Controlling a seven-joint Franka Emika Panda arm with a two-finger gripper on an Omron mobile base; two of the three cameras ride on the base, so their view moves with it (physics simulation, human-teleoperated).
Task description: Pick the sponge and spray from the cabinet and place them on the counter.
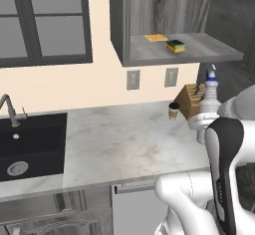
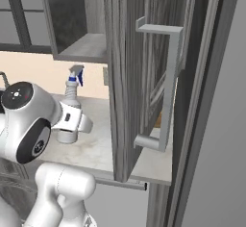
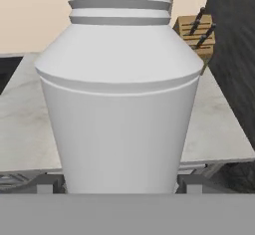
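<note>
The gripper [image 3: 119, 186] sits low on the pale grey-white cylindrical spray bottle [image 3: 119, 104], with 1 dark finger [image 3: 47, 184] on each side of its body, jaws wide and pressed against its sides, so it is clamped on the spray. In the right base view the bottle [image 2: 71, 110] is held upright with its base off the white-beige marble-look counter [image 2: 96, 144], ribbed neck and blue-accented trigger nozzle pointing up. In the left base view the spray [image 1: 210, 97] is at the counter's [image 1: 124, 139] right end, just beside a wooden knife block [image 1: 191, 99] and near a small paper coffee cup [image 1: 173, 110]. Above, the dark grey wood-grain wall cabinet [image 1: 119, 25] is open; on its grey shelf lie the small yellow sponge with a dark green top [image 1: 176, 46] and, beside it, a thin flat yellow cloth [image 1: 156, 38]. An inset black sink [image 1: 30, 144] lies at the counter's left end.
</note>
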